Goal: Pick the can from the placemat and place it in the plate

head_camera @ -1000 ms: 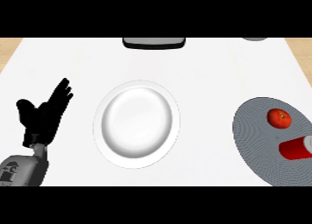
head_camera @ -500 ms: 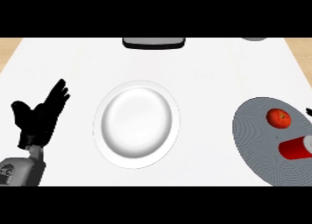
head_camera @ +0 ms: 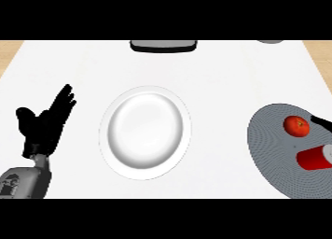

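Nearest the viewer, the left robot hand (head_camera: 44, 126) rests at the left edge of the white surface (head_camera: 224, 70), its fingers spread and pointing up, holding nothing; it looks parked out of the way, since the work lies on the other side. Over at the right edge, the red cylindrical can with a pale top (head_camera: 321, 157) stands upright on the round grey ribbed placemat (head_camera: 275, 149), not yet lifted. Just beyond it on the same mat sits a small red tomato-like fruit (head_camera: 297, 126). A black tip of the right robot hand (head_camera: 327, 125) shows at the edge beside the fruit and above the can, probably coming in for the grasp; whether its fingers are spread or curled I cannot tell. The white oval-looking ceramic plate (head_camera: 146, 132) waits in the middle, well apart from the mat. Farthest off, a dark grey tray-like object (head_camera: 163, 45) sits at the back edge, with pale wooden flooring (head_camera: 5, 49) beyond.
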Available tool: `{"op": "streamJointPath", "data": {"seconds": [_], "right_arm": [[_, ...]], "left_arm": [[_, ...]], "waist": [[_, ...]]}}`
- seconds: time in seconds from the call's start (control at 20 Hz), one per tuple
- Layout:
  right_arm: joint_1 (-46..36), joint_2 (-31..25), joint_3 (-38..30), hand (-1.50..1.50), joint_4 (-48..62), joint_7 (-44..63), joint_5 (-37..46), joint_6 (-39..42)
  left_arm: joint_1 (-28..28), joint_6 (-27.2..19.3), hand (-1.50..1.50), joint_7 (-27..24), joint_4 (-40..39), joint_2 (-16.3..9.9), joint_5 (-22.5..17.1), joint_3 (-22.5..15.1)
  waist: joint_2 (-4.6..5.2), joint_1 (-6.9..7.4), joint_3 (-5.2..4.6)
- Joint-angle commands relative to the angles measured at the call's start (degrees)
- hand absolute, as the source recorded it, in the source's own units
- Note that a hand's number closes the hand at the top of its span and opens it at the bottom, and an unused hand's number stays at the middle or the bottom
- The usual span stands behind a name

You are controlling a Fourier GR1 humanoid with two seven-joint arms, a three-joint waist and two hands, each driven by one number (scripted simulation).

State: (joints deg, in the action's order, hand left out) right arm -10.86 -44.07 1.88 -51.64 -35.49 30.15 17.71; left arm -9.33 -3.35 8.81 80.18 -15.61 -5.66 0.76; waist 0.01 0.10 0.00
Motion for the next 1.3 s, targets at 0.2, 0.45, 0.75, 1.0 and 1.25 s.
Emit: {"op": "streamJointPath", "data": {"seconds": [0.2, 0.45, 0.75, 1.0, 1.25], "right_arm": [[-3.42, 4.41, -0.92, -1.50, 4.51, 0.21, 7.22, -2.80], [-2.10, 6.48, 1.27, -1.50, 1.88, 2.66, 11.05, -2.51], [0.30, 5.91, 3.40, 1.50, 1.23, -5.30, 13.65, -3.56], [-0.07, 8.31, 1.74, 1.50, -1.02, -3.15, 12.34, -1.62], [-1.45, 6.28, -4.65, 1.50, -1.89, -3.92, 10.16, -4.77]], "left_arm": [[1.42, 2.34, 0.00, -2.20, -1.52, 1.45, 1.12, 1.82], [1.52, 1.16, 0.00, -0.18, 0.73, 2.87, 2.46, 1.34], [-2.82, -0.46, 0.00, 3.07, 0.94, 2.92, 3.73, 1.82], [1.25, 3.61, 0.00, -2.65, -2.19, 0.92, 2.44, 4.42], [-0.40, 2.70, 0.00, -2.45, -2.45, 2.86, 3.37, 3.66]], "waist": [[0.03, 0.15, 0.01], [-0.03, 0.09, 0.00], [0.01, -0.14, 0.02], [-0.02, -0.05, -0.02], [0.00, -0.16, -0.01]]}}
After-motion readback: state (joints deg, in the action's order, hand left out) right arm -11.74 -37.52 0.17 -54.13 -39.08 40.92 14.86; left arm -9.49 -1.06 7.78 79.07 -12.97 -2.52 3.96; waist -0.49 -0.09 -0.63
